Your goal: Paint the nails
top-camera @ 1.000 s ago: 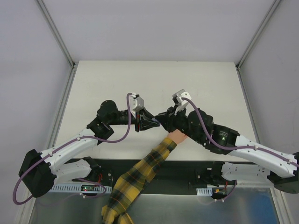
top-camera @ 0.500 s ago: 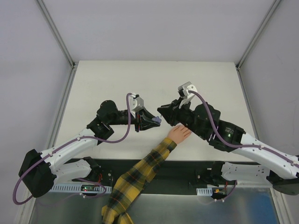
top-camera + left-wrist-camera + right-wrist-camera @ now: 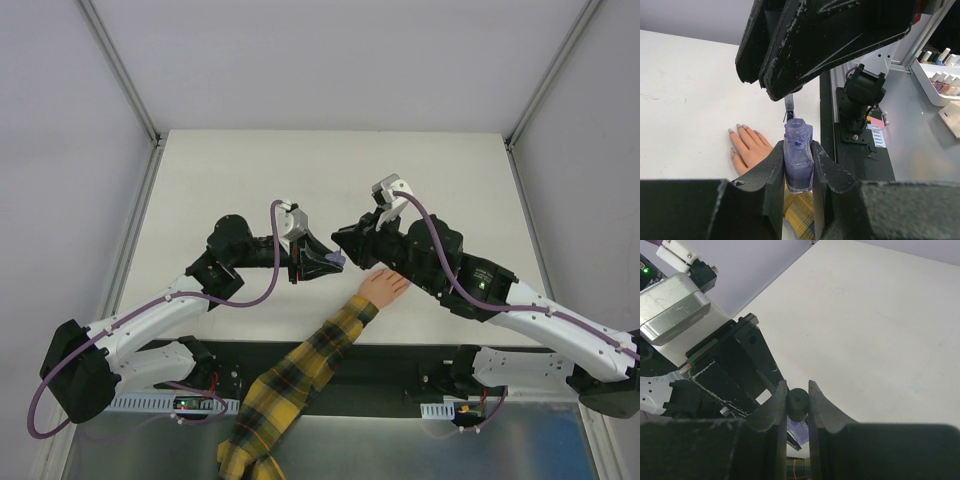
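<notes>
Purple glass filled the gap between the left gripper's (image 3: 797, 148) fingers (image 3: 774, 172). They were clamped on the flat sides of a small purple bottle (image 3: 799, 172), held upright with its neck open and polish smeared round the rim. Close above it, the right gripper (image 3: 797, 389) was pinched on a dark cap (image 3: 798, 403), one finger (image 3: 771, 412) pressing each side. In the left wrist view a thin brush (image 3: 789, 106) hung from under that gripper down to the bottle's mouth. Whether its tip sat inside the neck could not be told.

The nails (image 3: 738, 126) lay near the bottle, lower and to its left in the left wrist view. They were mauve tips on a small peach hand (image 3: 751, 152) that rested palm down on the white table (image 3: 250, 170) with its fingers slightly spread. The brush stood apart from them, over the bottle and not over the hand.

From above, the two grippers met nose to nose over the middle of the table. The hand lay just on the near side of them, beside the right arm's wrist. A yellow-and-black plaid sleeve (image 3: 300, 385) ran from the hand back over the table's near edge, between the two arm bases. Beyond the table's edge, at the right of the left wrist view, a white tray (image 3: 935, 94) held a row of small polish bottles.
</notes>
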